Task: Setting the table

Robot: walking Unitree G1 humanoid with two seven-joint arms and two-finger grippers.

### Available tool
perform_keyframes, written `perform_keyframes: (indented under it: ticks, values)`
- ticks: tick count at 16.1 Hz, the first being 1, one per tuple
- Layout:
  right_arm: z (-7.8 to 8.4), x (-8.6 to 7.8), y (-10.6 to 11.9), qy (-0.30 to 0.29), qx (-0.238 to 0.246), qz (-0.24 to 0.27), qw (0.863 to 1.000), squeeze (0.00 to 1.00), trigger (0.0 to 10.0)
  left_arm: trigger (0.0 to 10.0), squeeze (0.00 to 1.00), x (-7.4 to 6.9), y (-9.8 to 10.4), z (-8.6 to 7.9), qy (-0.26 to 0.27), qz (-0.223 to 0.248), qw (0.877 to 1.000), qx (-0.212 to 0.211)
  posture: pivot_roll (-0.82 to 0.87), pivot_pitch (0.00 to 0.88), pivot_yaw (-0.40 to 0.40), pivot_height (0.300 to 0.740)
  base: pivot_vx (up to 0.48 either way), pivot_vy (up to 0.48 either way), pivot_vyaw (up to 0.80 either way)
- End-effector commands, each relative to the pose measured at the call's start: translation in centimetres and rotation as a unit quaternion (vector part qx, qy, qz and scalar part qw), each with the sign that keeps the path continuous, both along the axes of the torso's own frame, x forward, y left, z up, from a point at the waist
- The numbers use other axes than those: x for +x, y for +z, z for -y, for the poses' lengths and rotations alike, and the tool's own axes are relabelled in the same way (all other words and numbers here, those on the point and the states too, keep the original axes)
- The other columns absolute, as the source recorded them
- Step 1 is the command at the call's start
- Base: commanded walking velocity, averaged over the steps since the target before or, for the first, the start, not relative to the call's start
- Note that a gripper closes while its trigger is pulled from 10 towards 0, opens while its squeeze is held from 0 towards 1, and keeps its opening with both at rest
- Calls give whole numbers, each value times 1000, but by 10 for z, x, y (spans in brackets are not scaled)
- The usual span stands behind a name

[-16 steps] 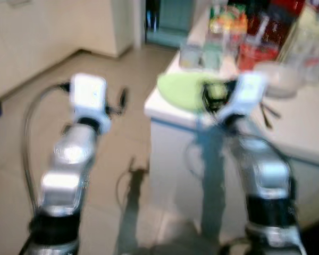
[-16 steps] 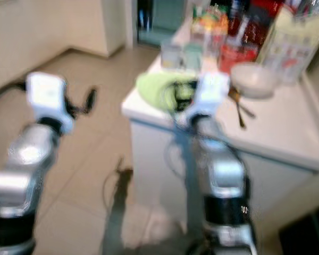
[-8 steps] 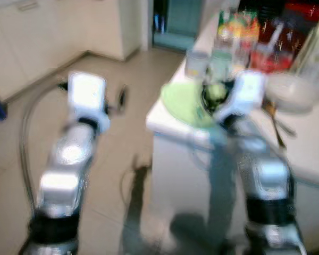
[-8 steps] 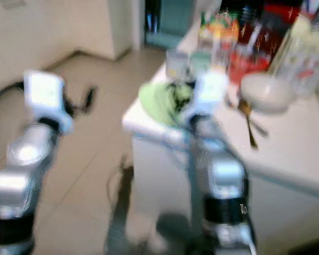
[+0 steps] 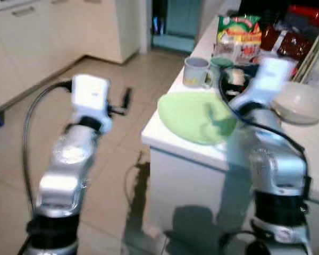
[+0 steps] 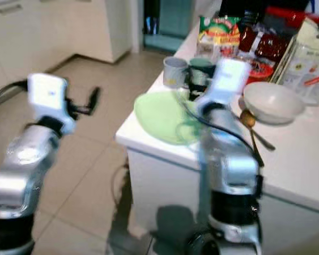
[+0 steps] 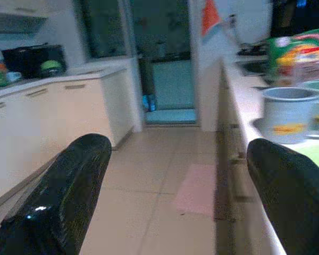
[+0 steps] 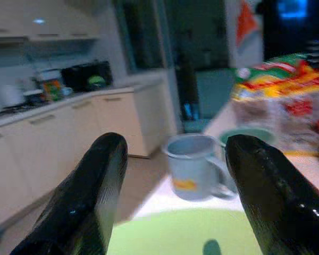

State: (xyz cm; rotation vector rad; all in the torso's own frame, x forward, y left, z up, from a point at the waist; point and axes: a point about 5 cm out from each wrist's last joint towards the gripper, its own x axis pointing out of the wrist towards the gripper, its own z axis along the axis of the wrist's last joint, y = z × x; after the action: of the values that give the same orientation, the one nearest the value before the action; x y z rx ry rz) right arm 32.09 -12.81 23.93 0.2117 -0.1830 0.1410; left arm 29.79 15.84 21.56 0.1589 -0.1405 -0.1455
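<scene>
Green plate (image 5: pixel 198 116) lies at the near corner of the white counter (image 6: pixel 303 164), untouched, with a grey mug (image 5: pixel 195 71), a white bowl (image 6: pixel 272 102) and a spoon (image 6: pixel 250 127) beyond it; the setting looks barely begun. Right pincer (image 8: pixel 173 175) hovers over the plate, fingers spread wide, empty. Left pincer (image 7: pixel 175 186) hangs over the floor, likewise spread and empty.

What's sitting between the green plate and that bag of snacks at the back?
Two mugs: a grey mug and a green mug stand side by side between the green plate and the snack bag, clearest in the right eye view.
</scene>
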Motion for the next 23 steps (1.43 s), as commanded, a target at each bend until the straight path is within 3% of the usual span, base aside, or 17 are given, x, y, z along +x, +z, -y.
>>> perform_keyframes:
  ticks: [1, 3, 8, 12, 17, 23]
  values:
    - [11, -2, 6, -23, -1, 4, 1000, 0, 10000, 10000, 141, -1, 2, 8, -24, 4, 1000, 2, 37, 0, -5, 740, 0, 0, 0]
    - [12, -2, 8, -30, -2, 3, 1000, 0, 10000, 10000, 0, -2, 3, 10, -31, 6, 999, 4, 37, 0, -5, 740, 0, 0, 0]
    - [22, 3, -10, -55, -40, -64, 996, 0, 10000, 10000, 0, -2, 1, 9, -22, 9, 999, 23, 37, 0, -8, 740, 0, 0, 0]
    - [21, 3, -15, -46, -39, -78, 995, 0, 10000, 10000, 0, -1, 4, 6, -13, 18, 1000, 18, 35, 0, -8, 740, 149, 0, -567]
    - [12, 4, -13, -4, -48, -70, 996, 0, 10000, 10000, 0, 0, 5, 4, -7, 22, 1000, 16, 37, 0, -14, 740, 371, 0, -160]
    - [1, 3, 3, 59, -42, -26, 997, 0, 10000, 10000, 0, 1, 6, -1, 13, 27, 999, 21, 38, 0, -15, 740, 0, 0, 0]
